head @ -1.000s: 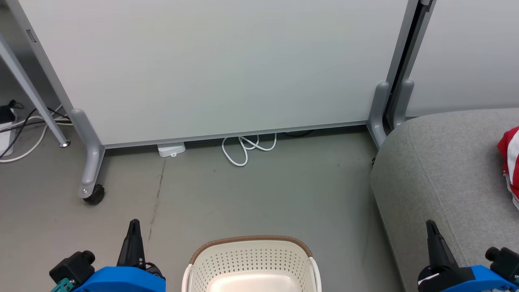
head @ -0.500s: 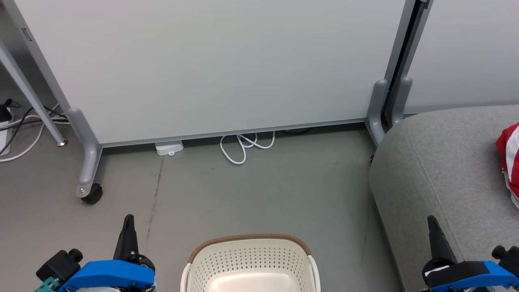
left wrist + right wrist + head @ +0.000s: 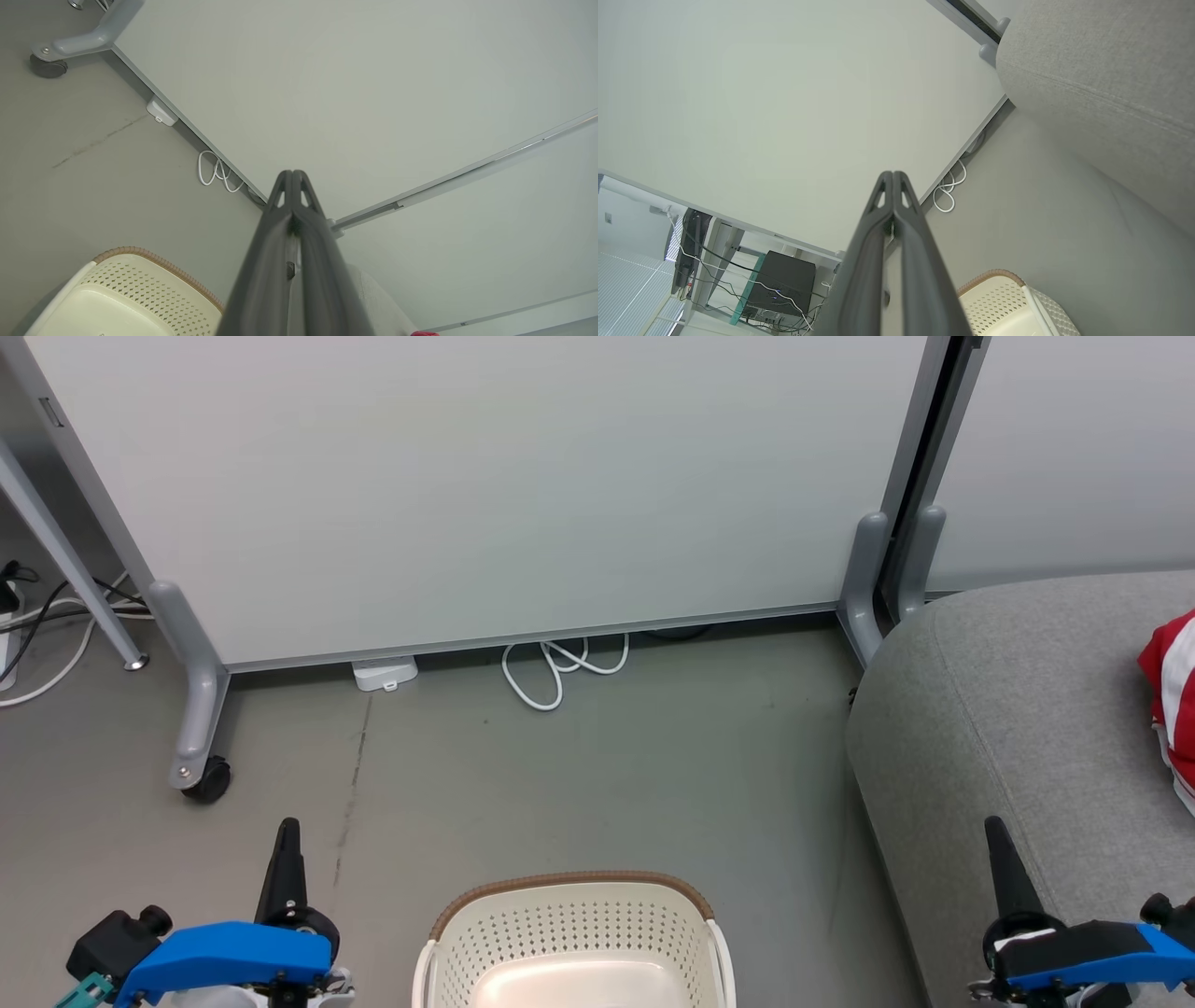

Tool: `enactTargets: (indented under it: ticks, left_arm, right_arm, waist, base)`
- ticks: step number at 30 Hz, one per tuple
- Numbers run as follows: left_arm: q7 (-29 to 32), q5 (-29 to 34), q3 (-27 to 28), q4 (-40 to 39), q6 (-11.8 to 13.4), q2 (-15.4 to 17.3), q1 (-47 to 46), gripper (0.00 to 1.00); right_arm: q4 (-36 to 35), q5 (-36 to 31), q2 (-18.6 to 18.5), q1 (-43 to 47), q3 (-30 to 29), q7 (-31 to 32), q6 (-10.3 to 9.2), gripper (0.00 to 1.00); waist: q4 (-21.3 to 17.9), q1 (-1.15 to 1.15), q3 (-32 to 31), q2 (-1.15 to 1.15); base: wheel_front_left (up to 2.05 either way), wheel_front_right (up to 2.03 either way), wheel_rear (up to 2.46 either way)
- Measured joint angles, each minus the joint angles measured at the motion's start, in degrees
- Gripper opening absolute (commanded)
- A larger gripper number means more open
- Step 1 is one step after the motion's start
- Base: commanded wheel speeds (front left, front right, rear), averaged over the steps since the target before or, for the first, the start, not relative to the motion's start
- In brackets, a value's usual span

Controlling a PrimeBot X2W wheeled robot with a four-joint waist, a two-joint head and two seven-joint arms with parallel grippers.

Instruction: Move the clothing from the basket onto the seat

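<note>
The cream basket (image 3: 571,933) with a brown rim stands on the floor at the bottom centre; the part of its inside that shows holds nothing. It also appears low in the left wrist view (image 3: 131,298) and the right wrist view (image 3: 1008,303). Red clothing (image 3: 1172,695) with white stripes lies on the grey seat (image 3: 1008,709) at the right edge. A sliver of red (image 3: 423,333) shows beside the seat in the left wrist view. My left gripper (image 3: 288,826) is shut, left of the basket. My right gripper (image 3: 993,823) is shut, in front of the seat (image 3: 1111,70), holding nothing.
A white partition panel (image 3: 485,485) on grey wheeled feet (image 3: 196,709) stands behind the floor. A white cable loop (image 3: 560,672) and a small white box (image 3: 385,674) lie at its base. More cables (image 3: 37,625) trail at the far left.
The camera has tilted slightly, shifting the whole scene up and left. Both grippers sit a little higher and further out in the picture, still shut.
</note>
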Motion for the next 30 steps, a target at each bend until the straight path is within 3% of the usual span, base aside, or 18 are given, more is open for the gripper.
enactTargets:
  ticks: [30]
  left_arm:
    - [4.20, -16.60, 2.64, -0.97, -0.89, 0.00, -1.70, 0.00]
  right_arm:
    - [-1.16, 17.02, -0.01, -1.92, -0.30, 4.09, 0.00, 0.00]
  waist:
    - [-0.75, 0.00, 0.88, 0.00]
  base:
    - [0.00, 0.00, 0.00]
